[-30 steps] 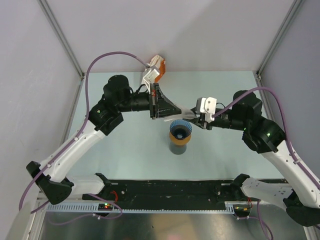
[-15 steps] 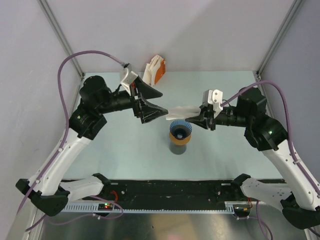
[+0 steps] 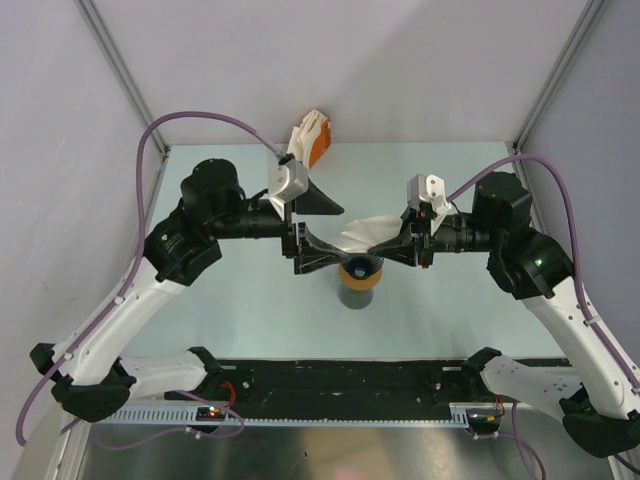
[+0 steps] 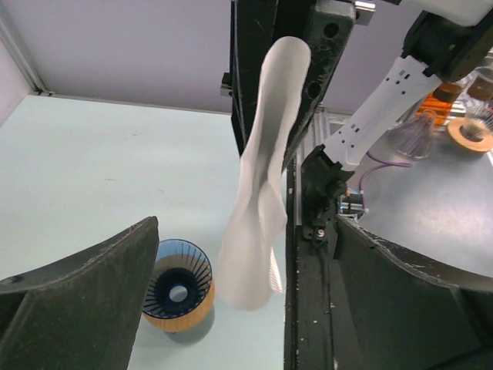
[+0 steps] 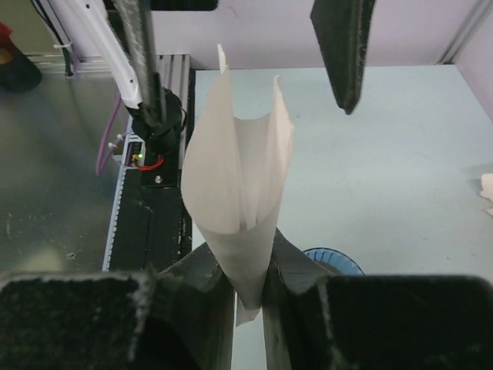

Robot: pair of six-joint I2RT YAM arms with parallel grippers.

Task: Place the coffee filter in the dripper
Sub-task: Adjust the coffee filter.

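The coffee filter [image 5: 235,177] is a white paper cone, its mouth partly spread so that the layers stand apart, with a narrow pressed point at the other end. In the top view it hangs in the air over the far edge of the dripper [image 4: 179,287], not seated in it. The dripper is a small blue ribbed funnel with a round hole at the bottom. It sits mouth up in an orange ring [image 4: 181,317] on a dark cup [image 3: 356,297], which stands near the middle of the pale green surface [image 3: 250,290]. The left tool [image 3: 341,237] is spread wide, and its two dark fingers [image 4: 85,308] flank the open end of the filter (whether either one touches the paper I cannot tell). The right tool [image 5: 248,291] is pressed together on the pointed end of the filter, pinching the paper between its black fingers and carrying it alone. At the far edge of the surface lies an orange and white packet [image 3: 312,140], with any print on it too small to read.
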